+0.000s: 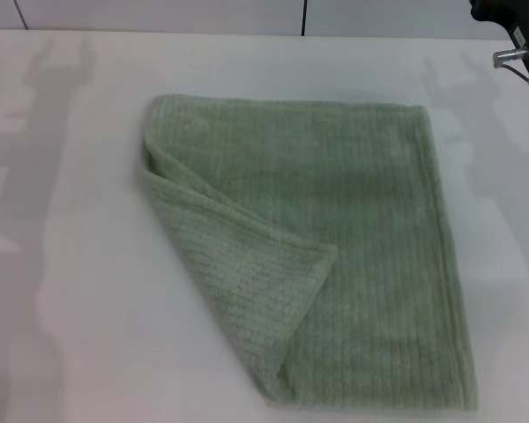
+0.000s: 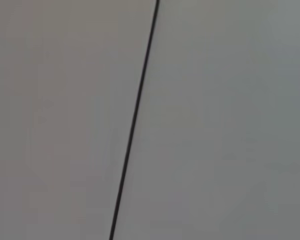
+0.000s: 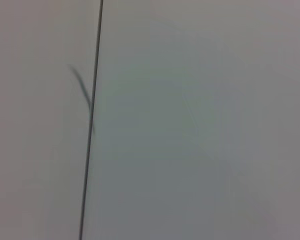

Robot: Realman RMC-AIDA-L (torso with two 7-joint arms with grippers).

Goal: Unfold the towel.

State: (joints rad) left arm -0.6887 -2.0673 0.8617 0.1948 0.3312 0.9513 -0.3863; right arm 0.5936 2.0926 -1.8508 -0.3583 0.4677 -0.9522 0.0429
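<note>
The pale sage-green towel (image 1: 335,238) lies flat on the white table (image 1: 70,264) in the head view, right of centre. Its near-left corner is folded over onto the cloth, making a triangular flap (image 1: 247,282) that reaches toward the middle. The rest of the towel is spread out with its hemmed right edge straight. Part of my right arm (image 1: 511,35) shows at the far right top corner, well away from the towel; its fingers are out of view. My left arm barely shows at the left edge. Both wrist views show only a plain pale surface with a dark seam, no towel.
The table's far edge meets a pale wall with a dark vertical seam (image 1: 304,16). Arm shadows fall on the table at the far left and far right. The towel's near edge reaches the bottom of the head view.
</note>
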